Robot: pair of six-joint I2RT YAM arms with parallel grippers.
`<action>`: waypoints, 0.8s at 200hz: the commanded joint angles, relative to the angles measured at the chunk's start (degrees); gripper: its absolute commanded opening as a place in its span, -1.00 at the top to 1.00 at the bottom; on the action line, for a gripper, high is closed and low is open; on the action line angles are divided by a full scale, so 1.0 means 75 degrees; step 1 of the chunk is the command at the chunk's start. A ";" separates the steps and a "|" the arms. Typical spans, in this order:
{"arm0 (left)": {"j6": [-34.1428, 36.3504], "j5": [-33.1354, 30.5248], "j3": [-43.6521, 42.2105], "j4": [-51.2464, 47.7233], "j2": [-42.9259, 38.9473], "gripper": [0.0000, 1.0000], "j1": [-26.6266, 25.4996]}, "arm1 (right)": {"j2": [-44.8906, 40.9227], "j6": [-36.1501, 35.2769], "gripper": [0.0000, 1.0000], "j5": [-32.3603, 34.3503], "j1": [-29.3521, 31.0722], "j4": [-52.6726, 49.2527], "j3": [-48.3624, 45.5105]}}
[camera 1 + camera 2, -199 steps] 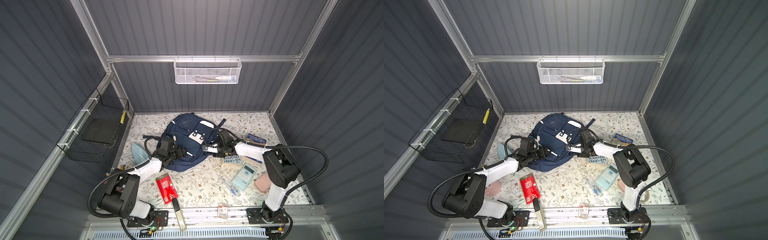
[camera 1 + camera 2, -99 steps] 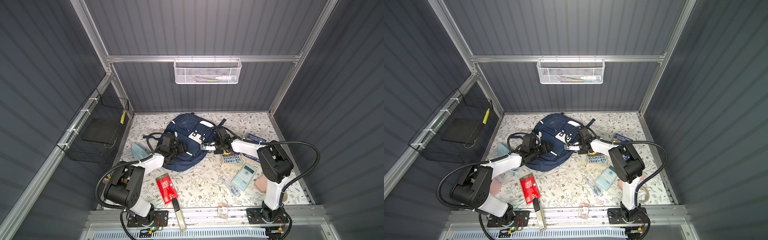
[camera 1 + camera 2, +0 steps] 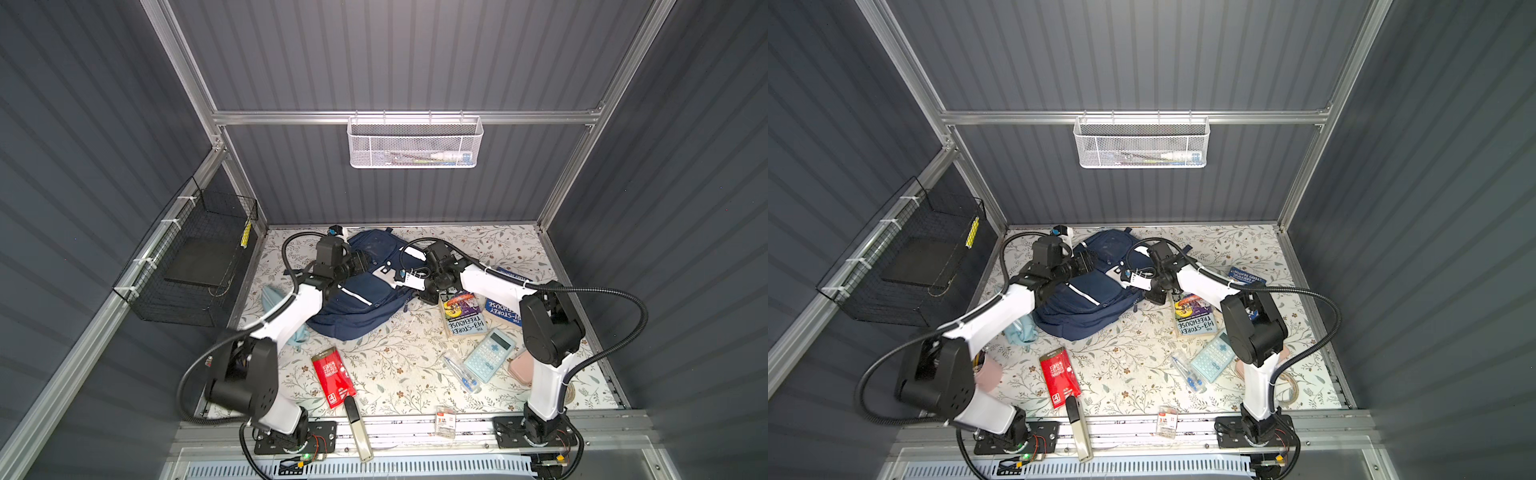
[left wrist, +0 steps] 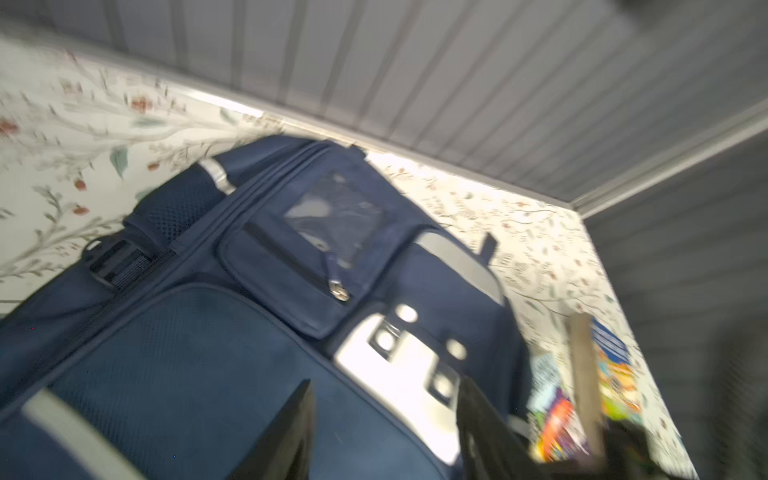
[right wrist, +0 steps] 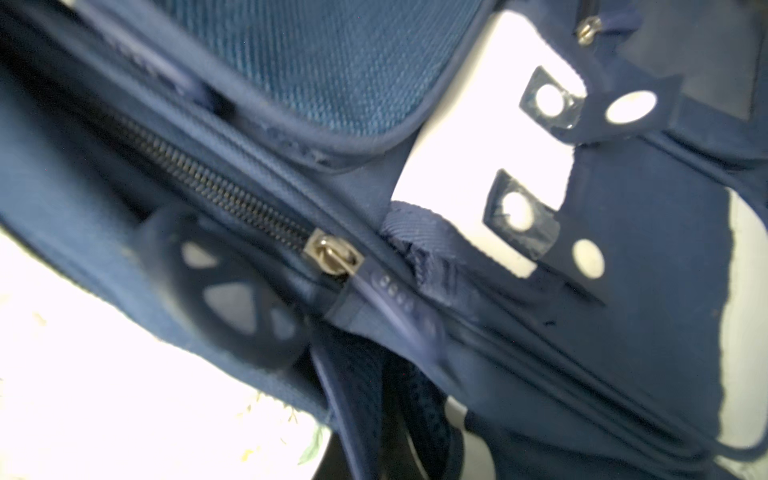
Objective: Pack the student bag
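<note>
Your bag (image 3: 357, 307), flat on table (image 3: 395, 365); left gripper (image 4: 386, 390) spread over it; right gripper (image 3: 415, 279) pressed together at its edge.

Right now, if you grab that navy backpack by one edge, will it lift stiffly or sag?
Probably sags: the backpack is soft fabric lying slumped and creased on the floral tabletop, so one edge would likely rise before the rest. It looks fairly flat, so perhaps nearly empty and light for its size. Pushed, it should drag or bunch, not roll.
</note>
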 commanded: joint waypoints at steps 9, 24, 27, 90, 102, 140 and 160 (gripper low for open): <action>-0.0322 -0.1414 -0.1805 -0.0486 -0.1805 -0.10 -0.1736 | 0.0178 0.1266 1.00 -0.1024 -0.0022 -0.0528 0.0615; -0.0436 -0.2376 -0.2421 -0.0435 -0.2130 -0.05 -0.2865 | 0.0221 0.1431 1.00 -0.0901 -0.0032 -0.0637 0.0695; -0.0465 -0.2506 -0.2477 -0.0417 -0.2134 -0.04 -0.3029 | 0.0228 0.1466 1.00 -0.0885 -0.0040 -0.0636 0.0695; -0.0364 -0.3437 -0.2251 0.0616 -0.0095 0.01 -0.3891 | 0.0139 0.2328 1.00 -0.0996 -0.0045 -0.0601 0.0673; -0.0267 -0.3586 -0.2010 0.0835 0.0393 0.00 -0.3898 | 0.0157 0.2535 1.00 -0.1026 -0.0041 -0.0631 0.0723; 0.0048 -0.4119 -0.1499 0.1290 0.1294 -0.03 -0.3855 | 0.0221 0.3126 1.00 -0.1256 -0.0015 -0.0910 0.0853; 0.0307 -0.4137 -0.1278 0.1494 0.1554 -0.06 -0.3840 | 0.0244 0.3253 1.00 -0.1461 0.0023 -0.0983 0.0819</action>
